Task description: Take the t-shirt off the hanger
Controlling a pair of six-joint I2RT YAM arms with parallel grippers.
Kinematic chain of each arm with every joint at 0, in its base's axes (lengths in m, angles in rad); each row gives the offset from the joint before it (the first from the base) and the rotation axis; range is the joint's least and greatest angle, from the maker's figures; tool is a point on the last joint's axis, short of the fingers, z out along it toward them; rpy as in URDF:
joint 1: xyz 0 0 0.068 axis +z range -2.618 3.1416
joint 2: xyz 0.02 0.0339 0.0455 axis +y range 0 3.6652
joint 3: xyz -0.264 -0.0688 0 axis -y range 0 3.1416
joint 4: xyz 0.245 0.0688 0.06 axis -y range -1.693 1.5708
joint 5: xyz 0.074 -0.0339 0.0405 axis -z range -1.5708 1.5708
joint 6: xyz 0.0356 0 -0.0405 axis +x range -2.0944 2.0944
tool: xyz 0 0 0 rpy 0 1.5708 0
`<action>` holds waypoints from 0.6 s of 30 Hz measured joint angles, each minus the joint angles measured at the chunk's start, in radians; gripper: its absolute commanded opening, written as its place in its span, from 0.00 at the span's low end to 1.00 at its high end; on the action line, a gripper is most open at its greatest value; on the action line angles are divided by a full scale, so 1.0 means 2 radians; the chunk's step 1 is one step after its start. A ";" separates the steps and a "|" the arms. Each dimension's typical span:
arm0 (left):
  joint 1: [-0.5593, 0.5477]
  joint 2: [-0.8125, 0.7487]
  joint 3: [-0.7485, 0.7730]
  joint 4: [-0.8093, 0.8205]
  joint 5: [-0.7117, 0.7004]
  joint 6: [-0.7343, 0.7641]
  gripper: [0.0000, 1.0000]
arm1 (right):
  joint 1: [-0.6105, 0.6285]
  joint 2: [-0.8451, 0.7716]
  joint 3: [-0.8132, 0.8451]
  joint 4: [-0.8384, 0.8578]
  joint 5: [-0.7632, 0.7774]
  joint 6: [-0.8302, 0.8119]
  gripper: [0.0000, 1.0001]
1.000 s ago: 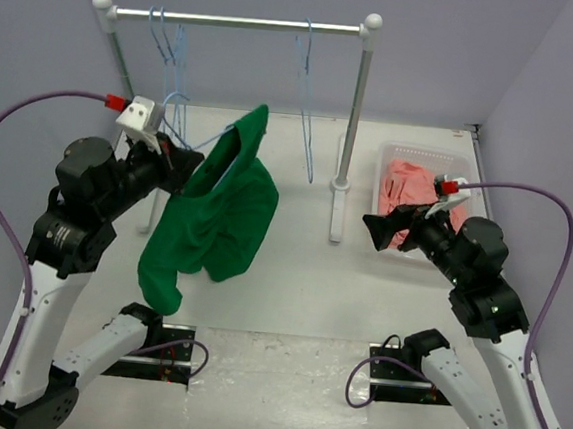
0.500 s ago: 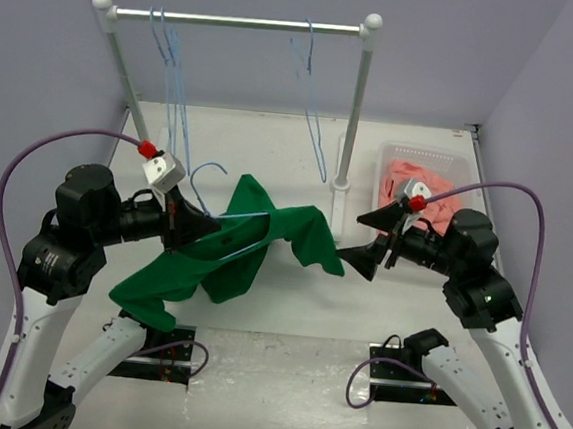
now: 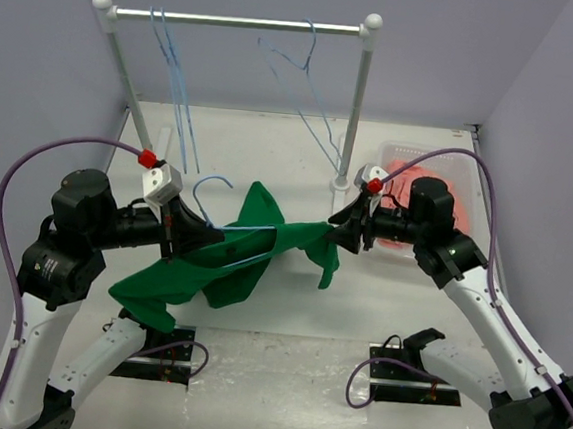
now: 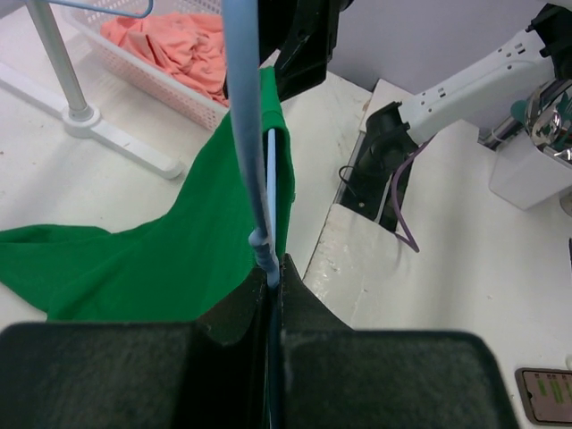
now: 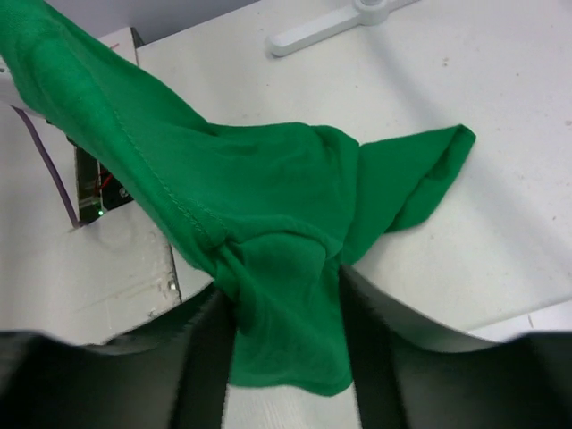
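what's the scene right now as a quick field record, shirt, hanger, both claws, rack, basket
t-shirt: dark green, partly on the hanger, pulled out sideways between the two claws
hanger: light blue wire, off the rack
left claw: shut on the hanger wire
right claw: shut on a bunch of t-shirt cloth
rack: white rail, spare blue hangers on it
basket: white, pink clothes inside

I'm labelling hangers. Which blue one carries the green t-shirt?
The hanger clamped in the left gripper, with the t-shirt draped on it. The other blue hangers hang bare on the rail.
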 measured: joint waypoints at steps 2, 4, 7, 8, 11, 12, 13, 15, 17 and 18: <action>0.000 0.000 0.000 0.000 0.000 0.000 0.00 | 0.000 0.004 0.000 0.010 -0.011 -0.008 0.00; 0.000 0.000 0.000 0.001 -0.001 0.000 0.00 | 0.001 0.005 -0.001 0.021 -0.022 -0.008 0.00; 0.000 -0.002 0.000 0.004 -0.004 0.000 0.00 | 0.002 -0.006 -0.019 0.058 -0.016 0.006 0.00; 0.000 -0.002 0.000 0.004 -0.006 0.000 0.00 | 0.003 -0.014 -0.026 0.071 -0.002 0.019 0.00; 0.000 -0.008 -0.002 0.006 -0.014 0.000 0.00 | 0.002 -0.037 -0.035 0.089 0.075 0.067 0.00; 0.000 -0.011 -0.004 0.007 -0.017 0.000 0.00 | -0.003 -0.042 -0.034 0.093 0.101 0.086 0.00; 0.000 -0.014 -0.006 0.007 -0.020 0.001 0.00 | -0.016 -0.045 -0.031 0.095 0.119 0.105 0.00; 0.000 -0.020 -0.010 0.006 -0.025 0.004 0.00 | -0.054 -0.044 -0.026 0.100 0.138 0.142 0.00; 0.000 -0.028 -0.016 0.009 -0.027 0.008 0.00 | -0.101 -0.035 -0.024 0.103 0.144 0.173 0.00; 0.000 -0.031 -0.019 0.010 -0.027 0.008 0.00 | -0.121 -0.027 -0.024 0.102 0.144 0.186 0.00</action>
